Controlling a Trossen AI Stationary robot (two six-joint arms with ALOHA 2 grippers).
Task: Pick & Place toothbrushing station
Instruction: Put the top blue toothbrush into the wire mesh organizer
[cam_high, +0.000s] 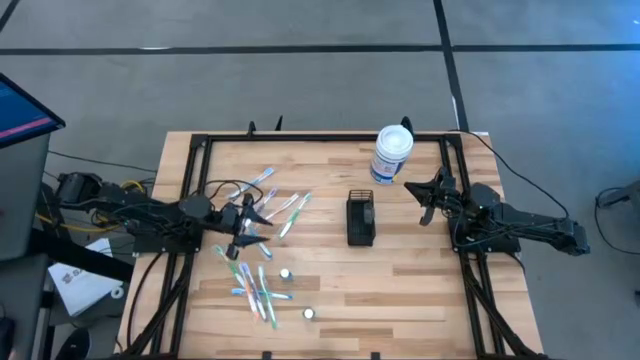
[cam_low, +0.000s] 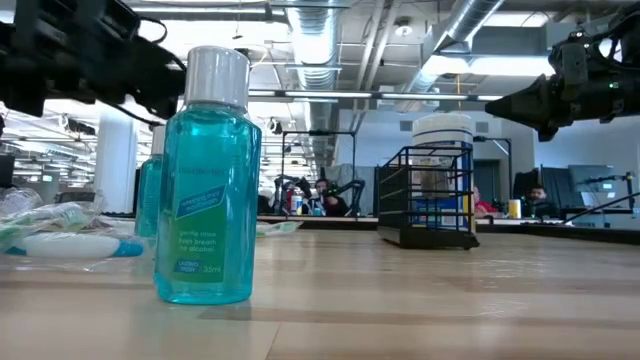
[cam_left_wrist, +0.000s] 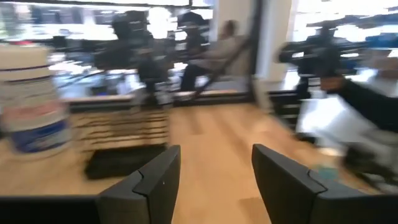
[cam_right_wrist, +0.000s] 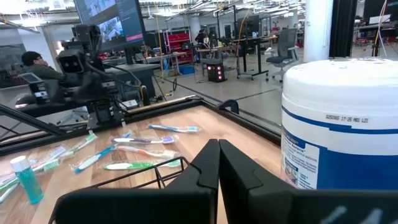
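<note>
Bright, even overhead light is falling across the bench (cam_high: 400, 280), casting only faint shadows. Ceiling lamps are glaring in the low view, where the mouthwash bottle (cam_low: 208, 180) is looming large. The left wrist view is smearing with motion blur.

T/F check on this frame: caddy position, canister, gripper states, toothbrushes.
1. The black caddy stands mid-table, held by nothing. True.
2. The white canister lies on its side. False: it stands upright beyond the caddy.
3. The right gripper has its fingers shut. True.
4. The left gripper is clamped on the caddy. False: its fingers are open over the toothbrushes.
5. The toothbrushes sit inside the caddy. False: they lie scattered on the table.
</note>
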